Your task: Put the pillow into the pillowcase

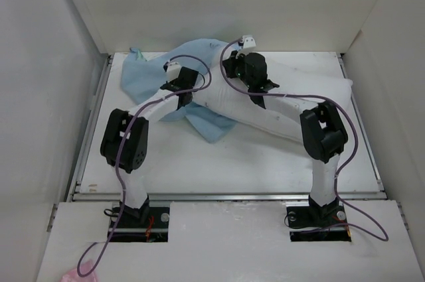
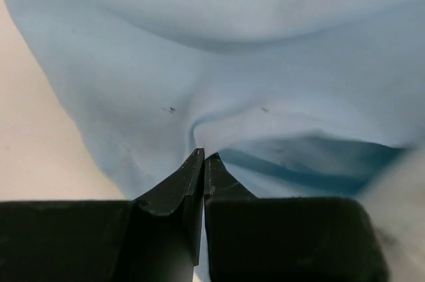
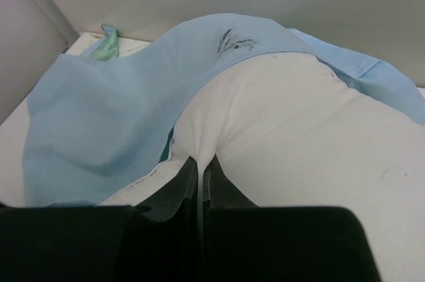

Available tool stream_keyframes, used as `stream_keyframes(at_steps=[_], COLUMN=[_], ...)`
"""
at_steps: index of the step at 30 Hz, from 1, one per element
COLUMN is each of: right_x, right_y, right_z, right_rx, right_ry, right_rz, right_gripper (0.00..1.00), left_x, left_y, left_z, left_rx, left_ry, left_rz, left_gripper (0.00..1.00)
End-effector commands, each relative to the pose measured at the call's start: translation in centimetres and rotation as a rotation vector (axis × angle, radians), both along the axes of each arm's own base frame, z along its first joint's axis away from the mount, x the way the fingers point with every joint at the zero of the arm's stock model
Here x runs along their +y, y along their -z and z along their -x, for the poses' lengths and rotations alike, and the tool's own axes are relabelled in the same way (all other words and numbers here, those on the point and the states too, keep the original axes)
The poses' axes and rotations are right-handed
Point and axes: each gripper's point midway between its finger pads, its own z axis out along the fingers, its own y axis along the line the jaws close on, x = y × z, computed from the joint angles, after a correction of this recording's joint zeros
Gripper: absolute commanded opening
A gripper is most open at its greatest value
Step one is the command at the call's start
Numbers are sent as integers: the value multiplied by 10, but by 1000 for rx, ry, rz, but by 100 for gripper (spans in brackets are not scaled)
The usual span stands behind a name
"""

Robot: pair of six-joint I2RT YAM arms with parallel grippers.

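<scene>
The white pillow lies across the back right of the table, its left end under the light-blue pillowcase. My left gripper is shut on a fold of the pillowcase near its dark opening. My right gripper is shut on a pinch of the pillow's fabric; the pillowcase drapes over the pillow's far end in that view. The pillow's blue tag is not visible.
White walls enclose the table on the left, back and right. A raised table edge runs along the front. A pink scrap lies at the bottom left by the cables.
</scene>
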Motion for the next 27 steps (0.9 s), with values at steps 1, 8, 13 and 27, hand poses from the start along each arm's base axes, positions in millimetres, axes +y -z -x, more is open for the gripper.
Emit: stream_keyframes(at_steps=[1, 8, 13, 27], right_x=[0, 1, -5, 43], right_y=[-42, -53, -75, -42], right_z=[10, -5, -13, -4], right_rx=[-133, -145, -90, 141], right_ry=[53, 280, 409, 249], right_rz=[14, -68, -264, -385], right_gripper=[0, 0, 0, 0], left_x=[-25, -81, -123, -177], left_y=[-97, -154, -144, -95], left_z=[13, 72, 112, 209], left_rx=[-186, -261, -196, 42], left_ry=[99, 330, 480, 695], left_rz=[99, 232, 280, 311], left_gripper=[0, 0, 0, 19])
